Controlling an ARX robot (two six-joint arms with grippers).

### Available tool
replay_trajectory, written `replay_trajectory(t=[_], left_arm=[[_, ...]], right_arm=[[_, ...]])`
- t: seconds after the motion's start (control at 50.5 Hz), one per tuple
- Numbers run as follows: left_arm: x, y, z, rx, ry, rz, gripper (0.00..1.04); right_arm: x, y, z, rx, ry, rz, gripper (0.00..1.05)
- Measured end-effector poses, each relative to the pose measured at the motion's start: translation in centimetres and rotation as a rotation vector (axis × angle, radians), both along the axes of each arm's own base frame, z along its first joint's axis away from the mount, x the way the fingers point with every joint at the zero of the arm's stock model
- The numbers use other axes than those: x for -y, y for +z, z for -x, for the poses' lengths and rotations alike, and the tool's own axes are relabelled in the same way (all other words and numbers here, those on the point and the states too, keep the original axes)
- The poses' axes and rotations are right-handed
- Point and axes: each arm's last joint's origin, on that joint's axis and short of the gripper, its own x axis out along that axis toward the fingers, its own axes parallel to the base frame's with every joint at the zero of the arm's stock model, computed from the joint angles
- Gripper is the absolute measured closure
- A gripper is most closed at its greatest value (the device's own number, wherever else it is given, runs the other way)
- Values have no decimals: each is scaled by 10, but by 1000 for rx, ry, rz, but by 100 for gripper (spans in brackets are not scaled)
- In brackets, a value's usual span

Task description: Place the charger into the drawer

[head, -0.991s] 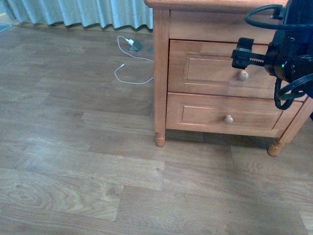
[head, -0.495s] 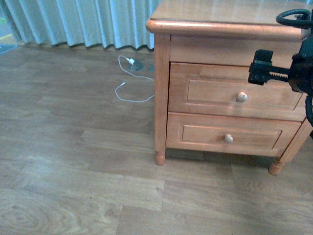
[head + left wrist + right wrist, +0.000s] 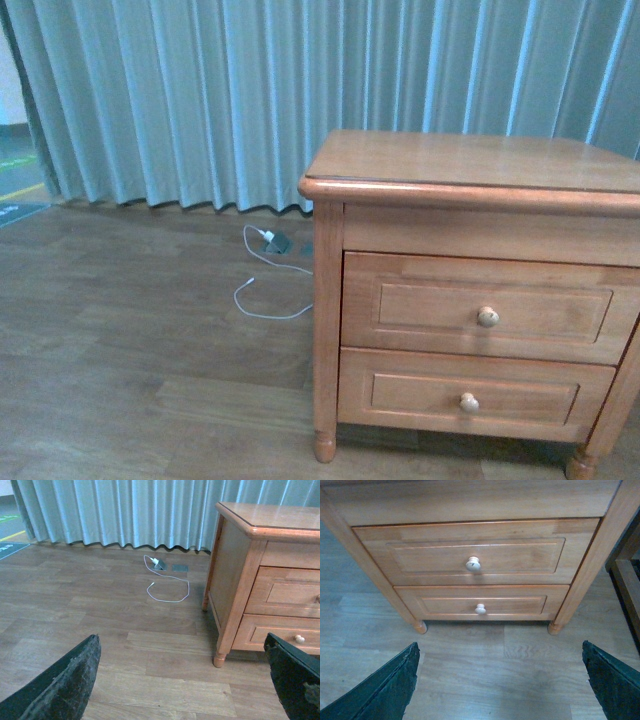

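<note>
Drawer (image 3: pixel 490 308): upper of two in the wooden nightstand (image 3: pixel 470 165), fully closed, knob (image 3: pixel 473 563) untouched.

Charger: on the floor by the curtain, left of the nightstand.

Left gripper (image 3: pixel 185 680): fingers spread wide, empty.

Right gripper (image 3: pixel 500 680): fingers spread wide, empty, facing the drawer fronts.

Progress, judged: nothing done; opening, loading and closing all remain.

We face the nightstand (image 3: pixel 470 170) with the right gripper's (image 3: pixel 500 680) jaws spread wide; the drawer (image 3: pixel 470 552) sits ahead of them, above the lower drawer (image 3: pixel 480 602). A white cable (image 3: pixel 167 587) lies ahead of the left gripper (image 3: pixel 182 680), beside the nightstand, before the curtain (image 3: pixel 250 90).
</note>
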Motion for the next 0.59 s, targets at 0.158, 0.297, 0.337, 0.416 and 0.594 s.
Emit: replay_trajectory(t=[0.158, 0.297, 0.337, 0.416, 0.594], left_arm=[[0, 0, 0, 0, 0, 0, 6], [0, 0, 0, 0, 0, 0, 6], [0, 0, 0, 0, 0, 0, 6], [0, 0, 0, 0, 0, 0, 6], [0, 0, 0, 0, -1, 0, 6]], right_arm=[[2, -1, 50, 14, -45, -13, 8], [10, 1, 87, 129, -164, -3, 8], [10, 3, 89, 145, -170, -5, 8], [10, 2, 89, 143, -165, -6, 8], [18, -5, 93, 396, 19, 40, 36]])
